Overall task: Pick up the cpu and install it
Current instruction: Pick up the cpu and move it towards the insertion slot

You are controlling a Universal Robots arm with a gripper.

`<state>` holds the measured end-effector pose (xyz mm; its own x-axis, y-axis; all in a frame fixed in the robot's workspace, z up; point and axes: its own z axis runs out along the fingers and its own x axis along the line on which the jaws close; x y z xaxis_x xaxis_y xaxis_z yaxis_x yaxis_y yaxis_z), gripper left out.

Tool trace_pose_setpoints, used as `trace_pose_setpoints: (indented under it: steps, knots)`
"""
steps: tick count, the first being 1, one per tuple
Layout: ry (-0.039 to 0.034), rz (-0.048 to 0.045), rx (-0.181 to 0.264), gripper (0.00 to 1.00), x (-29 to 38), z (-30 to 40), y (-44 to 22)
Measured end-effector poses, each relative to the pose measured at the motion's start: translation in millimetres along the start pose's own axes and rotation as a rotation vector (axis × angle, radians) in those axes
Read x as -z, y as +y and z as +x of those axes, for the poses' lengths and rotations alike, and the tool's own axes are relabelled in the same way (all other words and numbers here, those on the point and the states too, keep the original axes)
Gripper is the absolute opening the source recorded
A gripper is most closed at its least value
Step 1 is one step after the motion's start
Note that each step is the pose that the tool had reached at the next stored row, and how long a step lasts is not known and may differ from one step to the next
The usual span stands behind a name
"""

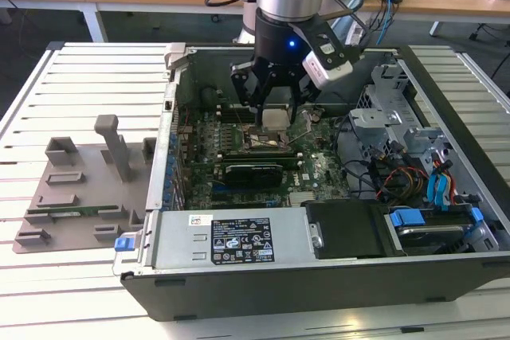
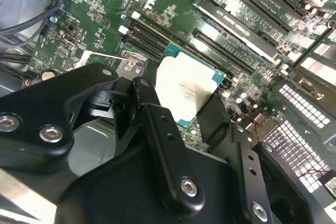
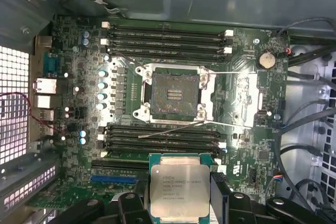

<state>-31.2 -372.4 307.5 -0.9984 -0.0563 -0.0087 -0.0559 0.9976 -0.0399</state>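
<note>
White slatted bench top (image 1: pixel 80 77), cluttered desks behind. On it stands an open black desktop computer case (image 1: pixel 319 292), side panel off, with a moulded grey plastic tray (image 1: pixel 48 232) right beside it on the exterior view's left.

Step in hand (judged): carry. Pick-up is done, install not yet.

- Black two-finger gripper (image 1: pixel 275 109) hangs inside the case above the green motherboard (image 1: pixel 307 177).
- Jaws are closed on two opposite edges of the cpu (image 1: pixel 275 119), a small flat square chip with a pale silver metal top and a green rim. It is clear in both wrist views ( (image 2: pixel 186 90), (image 3: pixel 180 190)), metal top up and roughly level.
- The cpu is in the air, near the black square socket (image 3: pixel 176 92) but not in it. In the first wrist view it sits off to one side, over the long black memory slots (image 3: pixel 163 142).

Containers:
- Socket: bare contact field showing, metal frame (image 3: pixel 142 90) around it, thin wire levers swung out. Nothing seated in it.
- Case: motherboard, labelled silver power supply box (image 1: pixel 231 240), grey drive cage (image 1: pixel 398 129), and loose cables.
- Tray: a long thin green memory stick (image 1: pixel 76 211) lies in one slot.

Seating calls for (judged): centring the chip over the socket, square to its edges, kept level, released gently. A tilt risks the contacts.
</note>
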Motion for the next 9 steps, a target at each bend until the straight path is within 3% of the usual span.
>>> trace_pose_setpoints:
  steps: [2,5,9]
  knots:
    - [0.0001,0.0000,0.000,0.55,-2.5,-0.6,7.5]
    - [0.0000,-0.0001,0.000,0.55,-6.0,-2.8,24.8]
    - [0.0000,-0.0001,0.000,0.55,-11.9,-5.1,38.2]
